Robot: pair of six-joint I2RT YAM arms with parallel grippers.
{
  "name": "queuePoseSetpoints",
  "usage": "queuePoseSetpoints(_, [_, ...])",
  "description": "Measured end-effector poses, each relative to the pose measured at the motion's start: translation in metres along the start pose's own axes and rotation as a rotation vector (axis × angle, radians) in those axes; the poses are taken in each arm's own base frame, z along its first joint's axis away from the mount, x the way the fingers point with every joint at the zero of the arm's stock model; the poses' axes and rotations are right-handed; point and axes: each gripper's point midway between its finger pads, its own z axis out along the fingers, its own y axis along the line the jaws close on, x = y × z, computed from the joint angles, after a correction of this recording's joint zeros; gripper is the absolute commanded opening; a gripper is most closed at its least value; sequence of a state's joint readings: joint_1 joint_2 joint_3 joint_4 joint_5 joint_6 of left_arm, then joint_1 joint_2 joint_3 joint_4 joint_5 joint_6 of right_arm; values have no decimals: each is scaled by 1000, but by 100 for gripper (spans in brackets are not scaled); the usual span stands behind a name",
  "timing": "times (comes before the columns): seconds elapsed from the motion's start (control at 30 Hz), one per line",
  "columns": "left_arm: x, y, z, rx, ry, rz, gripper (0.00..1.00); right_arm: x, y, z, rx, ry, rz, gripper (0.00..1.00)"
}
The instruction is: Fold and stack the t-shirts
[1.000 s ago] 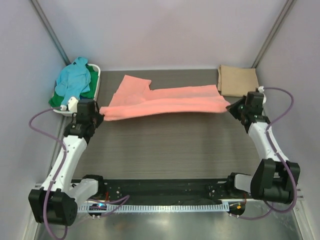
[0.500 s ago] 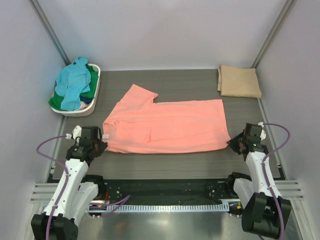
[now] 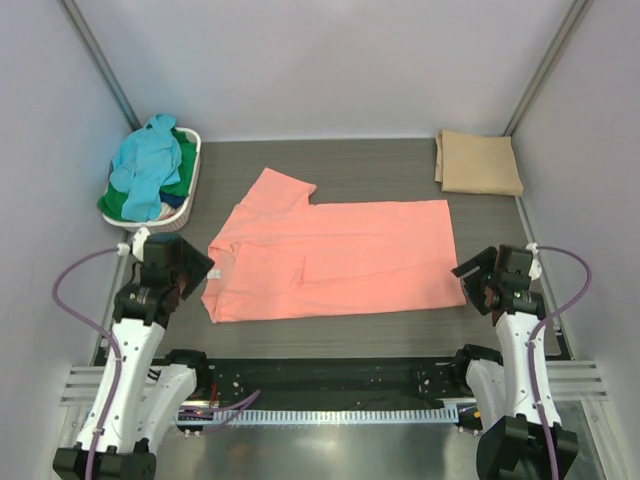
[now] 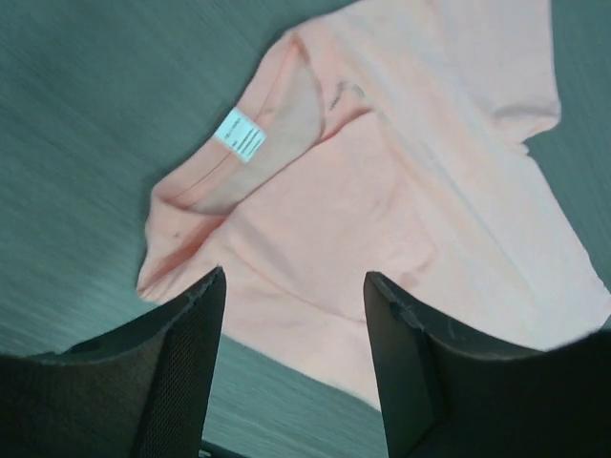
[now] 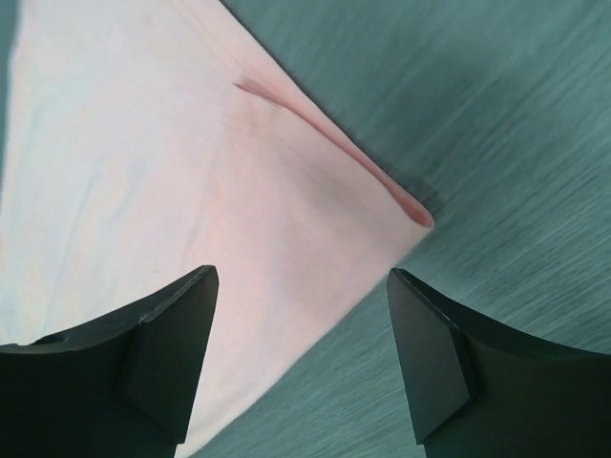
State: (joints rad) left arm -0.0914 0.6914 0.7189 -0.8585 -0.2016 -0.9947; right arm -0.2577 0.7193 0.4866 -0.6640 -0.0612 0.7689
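The salmon-pink t-shirt [image 3: 330,255] lies spread flat mid-table, collar end to the left, hem to the right. My left gripper [image 3: 188,270] hovers open just off its collar corner; the left wrist view shows the collar with its white label [image 4: 241,134] and shirt [image 4: 401,172] beyond the parted left gripper [image 4: 294,277], nothing held. My right gripper [image 3: 478,280] stands open by the near hem corner; in the right wrist view the shirt [image 5: 143,172] and its corner [image 5: 418,216] lie under the empty right gripper [image 5: 302,272]. A folded tan t-shirt [image 3: 478,163] rests back right.
A white laundry basket [image 3: 192,150] at the back left holds a light blue t-shirt [image 3: 145,165] over a green one [image 3: 181,186]. Grey walls close in both sides and the back. The black rail [image 3: 320,375] runs along the near edge.
Both grippers have opened and let go of the salmon-pink shirt, which now lies flat. Both arms have moved off its near corners.
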Motion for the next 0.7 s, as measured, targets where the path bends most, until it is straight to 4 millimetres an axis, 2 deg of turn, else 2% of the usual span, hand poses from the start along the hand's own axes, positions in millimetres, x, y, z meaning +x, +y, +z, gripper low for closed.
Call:
queuePoseSetpoints(0.07, [-23, -28, -8, 43, -26, 56, 61, -18, 15, -10, -19, -42, -10, 78])
queuePoseSetpoints(0.13, [-46, -61, -6, 76, -42, 117, 62, -39, 34, -18, -50, -82, -23, 76])
queuePoseSetpoints(0.23, [-82, -121, 18, 121, -60, 216, 63, -65, 65, -22, -118, -129, -50, 73])
queuePoseSetpoints(0.27, [-90, -141, 35, 126, -48, 256, 63, -72, 76, -19, -144, -130, -62, 73])
queuePoseSetpoints(0.33, [-101, -178, 70, 151, -19, 319, 63, -77, 86, -11, -159, -116, -80, 73])
queuePoseSetpoints(0.47, [-109, -241, 152, 216, 41, 423, 62, -76, 93, 8, -158, -72, -128, 74])
queuePoseSetpoints(0.57, [-107, -278, 216, 273, 79, 486, 63, -71, 97, 13, -173, -50, -162, 75])
queuePoseSetpoints(0.63, [-100, -293, 254, 313, 109, 522, 65, -68, 105, 13, -199, -48, -187, 75])
queuePoseSetpoints(0.7, [-88, -297, 285, 338, 137, 547, 67, -62, 113, 12, -222, -41, -216, 76])
